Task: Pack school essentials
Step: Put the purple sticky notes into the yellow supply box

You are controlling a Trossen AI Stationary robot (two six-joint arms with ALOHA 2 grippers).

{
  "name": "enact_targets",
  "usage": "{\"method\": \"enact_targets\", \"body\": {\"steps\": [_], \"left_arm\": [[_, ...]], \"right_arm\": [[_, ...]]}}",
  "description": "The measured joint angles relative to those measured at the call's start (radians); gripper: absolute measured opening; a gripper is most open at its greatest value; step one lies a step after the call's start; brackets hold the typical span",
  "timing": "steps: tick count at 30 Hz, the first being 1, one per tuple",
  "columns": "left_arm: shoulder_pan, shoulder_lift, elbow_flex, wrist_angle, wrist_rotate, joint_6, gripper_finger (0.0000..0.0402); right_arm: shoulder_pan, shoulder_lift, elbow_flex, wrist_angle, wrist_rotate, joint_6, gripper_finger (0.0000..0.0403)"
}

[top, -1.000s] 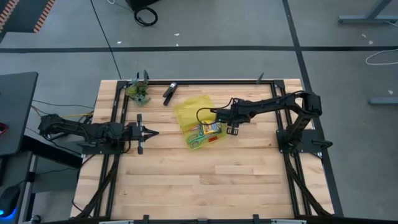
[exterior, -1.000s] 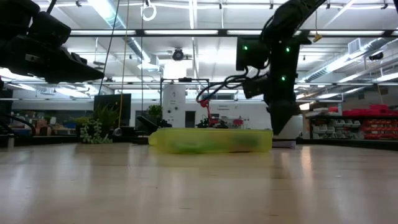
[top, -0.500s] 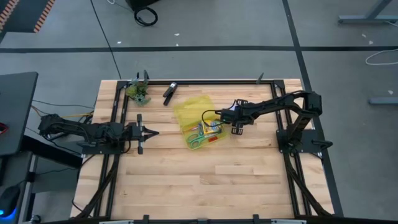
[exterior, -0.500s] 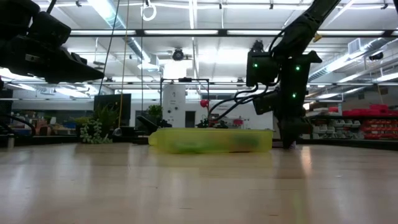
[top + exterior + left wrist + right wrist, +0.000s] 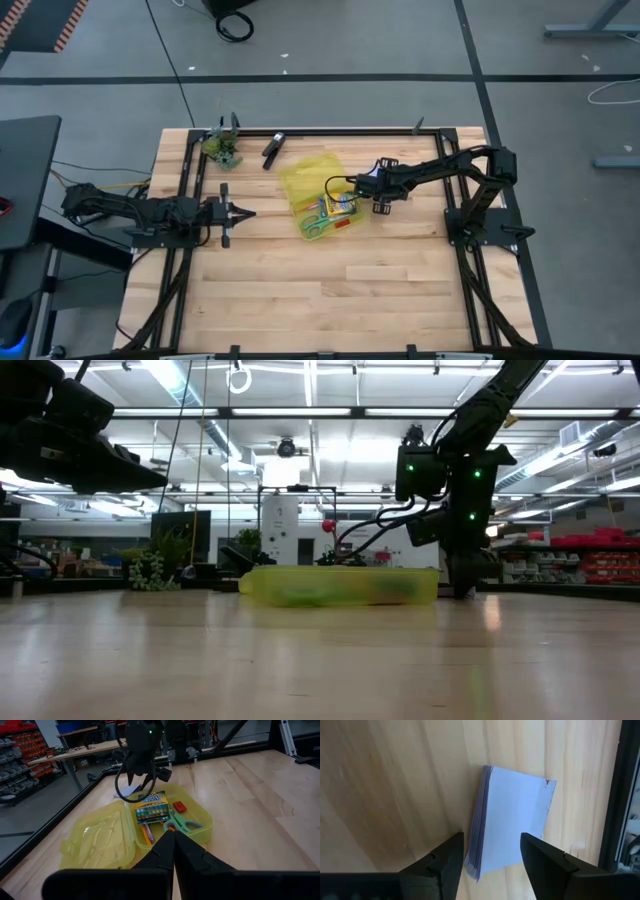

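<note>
Now the right gripper [image 5: 490, 855] hangs low over the pale blue notepad [image 5: 512, 827], its fingers apart on either side of the pad's edge and not yet clamped. The notepad lies on the counter [image 5: 330, 290] just beside the open yellow case [image 5: 318, 195], toward the right edge. Picking it up looks like the step in hand; next, close and carry it in. The left gripper [image 5: 240, 213] waits shut near the left edge.
</note>
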Motion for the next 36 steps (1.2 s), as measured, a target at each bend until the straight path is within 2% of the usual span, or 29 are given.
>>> {"method": "enact_targets", "body": {"steps": [12, 32, 36], "left_arm": [[0.000, 0.000, 0.000, 0.000, 0.000, -0.001, 0.0021], [0.000, 0.000, 0.000, 0.000, 0.000, -0.002, 0.0014], [0.000, 0.000, 0.000, 0.000, 0.000, -0.002, 0.0013]], "right_arm": [[-0.023, -0.001, 0.002, 0.004, -0.024, -0.015, 0.0191], [-0.025, 0.002, -0.001, 0.004, -0.045, 0.028, 0.0015], [-0.024, 0.002, -0.001, 0.004, -0.043, 0.050, 0.0006]]}}
